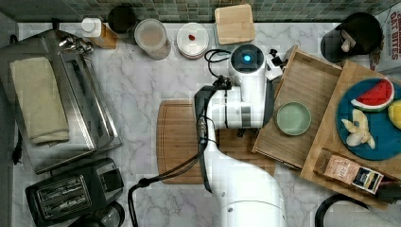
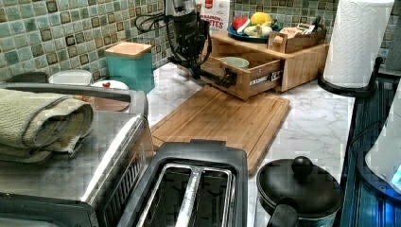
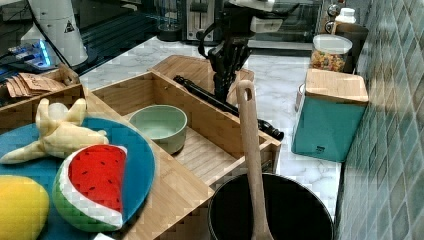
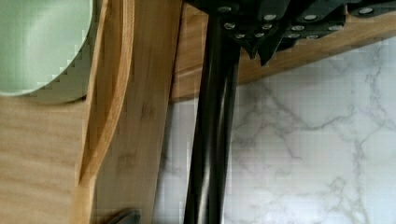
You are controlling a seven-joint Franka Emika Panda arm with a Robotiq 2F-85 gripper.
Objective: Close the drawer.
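- The drawer [image 3: 210, 150] stands pulled well out of its wooden cabinet [image 2: 302, 66], so nothing of the closing is done yet.
- The gripper [image 3: 225, 75] sits at the black bar handle [image 3: 225, 107]; whether it pinches it, I cannot tell.
- 1 green bowl [image 3: 157, 125] rests inside, just beyond the gripper.
- Marble table [image 1: 137, 94], tiled wall [image 2: 71, 33] behind.

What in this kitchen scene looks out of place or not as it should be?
The drawer stands pulled out of its wooden cabinet, with a green bowl inside. The gripper is at its black bar handle. Nothing looks spilled or broken.
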